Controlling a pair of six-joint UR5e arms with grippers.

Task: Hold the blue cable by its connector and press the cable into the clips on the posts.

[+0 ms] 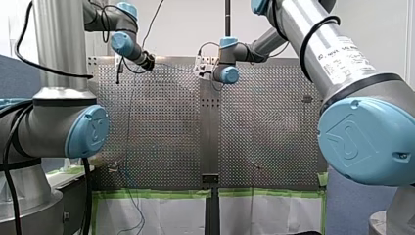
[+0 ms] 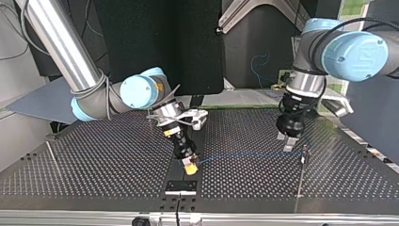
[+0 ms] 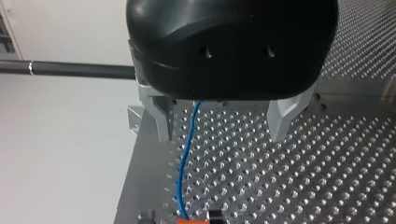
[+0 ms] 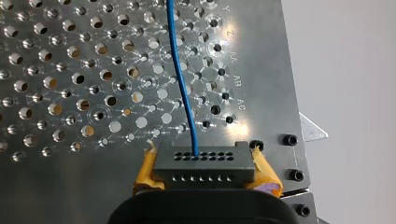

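While my right gripper (image 4: 205, 173) pinches: connector (image 4: 204, 161) clamped between yellow pads (image 4: 145, 169), holding done.
Blue cable (image 4: 180, 74): runs ahead toward 12 o'clock.
My left gripper (image 3: 224, 126): fingers (image 3: 164, 122) spread astride the cable.
Post (image 2: 301, 176): 3 o'clock from connector, top view; I judge pressing remains.

My left arm (image 1: 54, 125) and my right arm (image 1: 313, 44): silver tubes, light-blue joint caps, black cables. My left gripper (image 3: 223, 135) is black, metal-fingered; my right gripper (image 4: 205, 170) has yellow pads (image 4: 145, 170).
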